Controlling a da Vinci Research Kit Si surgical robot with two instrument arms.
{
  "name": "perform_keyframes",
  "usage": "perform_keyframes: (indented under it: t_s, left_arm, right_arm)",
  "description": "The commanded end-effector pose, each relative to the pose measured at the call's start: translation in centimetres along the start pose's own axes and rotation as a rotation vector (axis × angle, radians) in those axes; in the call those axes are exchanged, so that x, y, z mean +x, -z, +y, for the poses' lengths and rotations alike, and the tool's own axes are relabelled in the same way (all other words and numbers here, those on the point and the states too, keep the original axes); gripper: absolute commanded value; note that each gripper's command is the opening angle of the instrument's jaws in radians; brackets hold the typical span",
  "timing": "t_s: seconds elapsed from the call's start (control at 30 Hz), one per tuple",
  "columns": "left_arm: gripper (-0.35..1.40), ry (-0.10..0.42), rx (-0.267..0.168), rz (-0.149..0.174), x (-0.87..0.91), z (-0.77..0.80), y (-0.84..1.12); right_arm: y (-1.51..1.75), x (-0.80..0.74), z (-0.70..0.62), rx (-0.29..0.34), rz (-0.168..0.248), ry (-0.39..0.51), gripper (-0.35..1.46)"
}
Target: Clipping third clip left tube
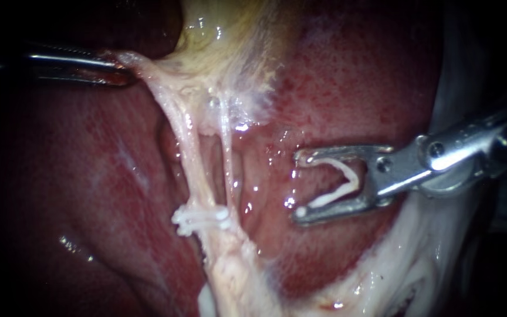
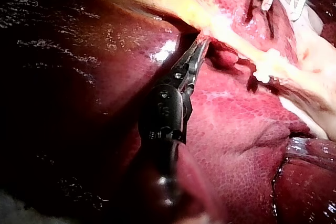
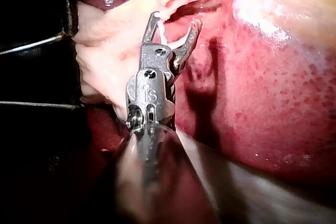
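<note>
1. The left instrument (image 1: 125, 73) has its jaws clamped on pale tissue (image 1: 148, 67) just below the gallbladder (image 1: 230, 35).
2. The left tube (image 1: 190, 149) runs taut down to white clips (image 1: 202, 218) already across it.
3. The right instrument (image 1: 298, 186), jaws spread wide, carries an open white clip (image 1: 335, 196) over the liver (image 1: 335, 88), apart from the tube.

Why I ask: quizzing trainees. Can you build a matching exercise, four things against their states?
Things:
1 left instrument
2 right instrument
3 loaded clip
4 tube clips

States:
a closed round the tube
b open, apart from the tube
c jaws shut on tissue
d jaws hold a clip between them

Pairs: 1c, 2d, 3b, 4a.
</note>
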Motion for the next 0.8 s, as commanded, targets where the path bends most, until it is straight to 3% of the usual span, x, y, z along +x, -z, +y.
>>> perform_keyframes:
  t_s: [0.03, 0.2, 0.4, 0.8]
  left_arm:
    - [-0.35, -0.001, 0.001, 0.000, 0.00, 0.00, -0.01]
    - [-0.35, -0.001, 0.002, 0.000, -0.01, 0.01, -0.02]
    - [-0.35, -0.002, 0.003, 0.000, -0.02, 0.00, -0.03]
    - [-0.35, -0.003, 0.003, 0.000, -0.04, -0.02, -0.04]
  right_arm:
    - [-0.06, 0.03, 0.01, 0.000, 0.009, -0.016, 0.50]
    - [-0.39, 0.13, 0.11, 0.017, 0.061, -0.116, 0.50]
    - [-0.68, 0.12, 0.22, 0.062, 0.121, -0.202, 0.50]
    - [-0.94, -0.23, 0.44, 0.119, 0.118, -0.297, 0.50]
